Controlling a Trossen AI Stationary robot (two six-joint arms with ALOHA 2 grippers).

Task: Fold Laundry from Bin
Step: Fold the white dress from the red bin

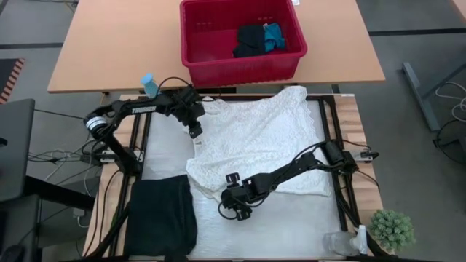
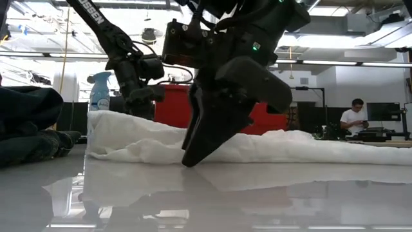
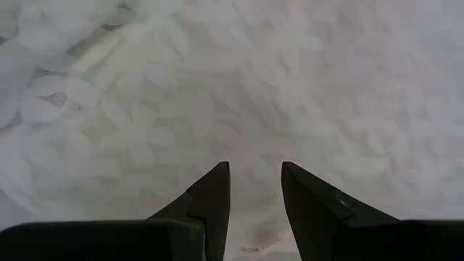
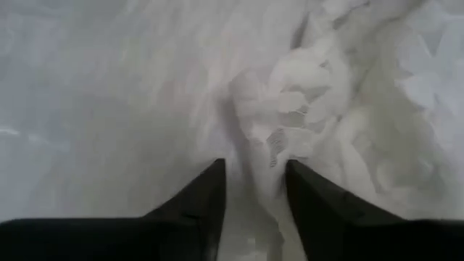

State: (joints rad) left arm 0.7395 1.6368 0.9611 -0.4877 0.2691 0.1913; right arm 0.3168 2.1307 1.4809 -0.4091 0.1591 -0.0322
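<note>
Only the right gripper is down on the white cloth.

The white cloth (image 1: 266, 138) lies spread on the table (image 1: 291, 225), below the red bin (image 1: 240, 40). The right gripper (image 4: 254, 185) has a fold of its near edge between its partly open fingers. The left gripper (image 3: 255, 190) hovers above its far left corner, fingers a little apart, holding nothing I can see. A black cloth (image 1: 162, 217) lies at the left.
</note>
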